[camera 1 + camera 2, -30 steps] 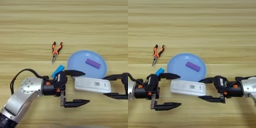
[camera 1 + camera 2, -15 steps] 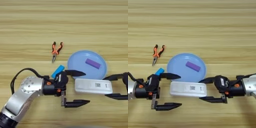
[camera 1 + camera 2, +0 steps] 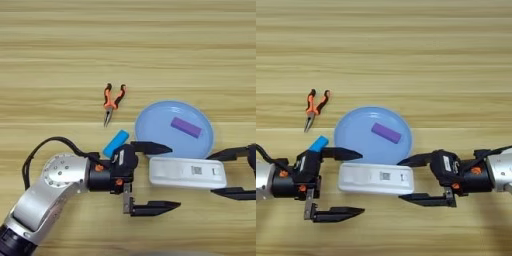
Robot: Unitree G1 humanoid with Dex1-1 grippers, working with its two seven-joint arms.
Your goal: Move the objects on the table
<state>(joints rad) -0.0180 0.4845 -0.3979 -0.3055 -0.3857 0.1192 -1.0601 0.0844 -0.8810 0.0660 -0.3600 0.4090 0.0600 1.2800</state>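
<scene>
The long white device (image 3: 187,173) with its grey label window is held up above the table (image 3: 60,50) by my right gripper, just in front of the blue plate (image 3: 160,125). The purple block (image 3: 186,127) rests on that plate. My left gripper (image 3: 175,176) is open, with one finger beyond the device's left end and the other in front of it, touching nothing. From the right, my right gripper (image 3: 399,180) is only partly open around the device's right end.
A bright blue block (image 3: 116,143) lies close behind my left gripper's wrist. Orange-handled pliers (image 3: 112,102) lie further back on the left. The plate's near rim appears to meet the device's far edge.
</scene>
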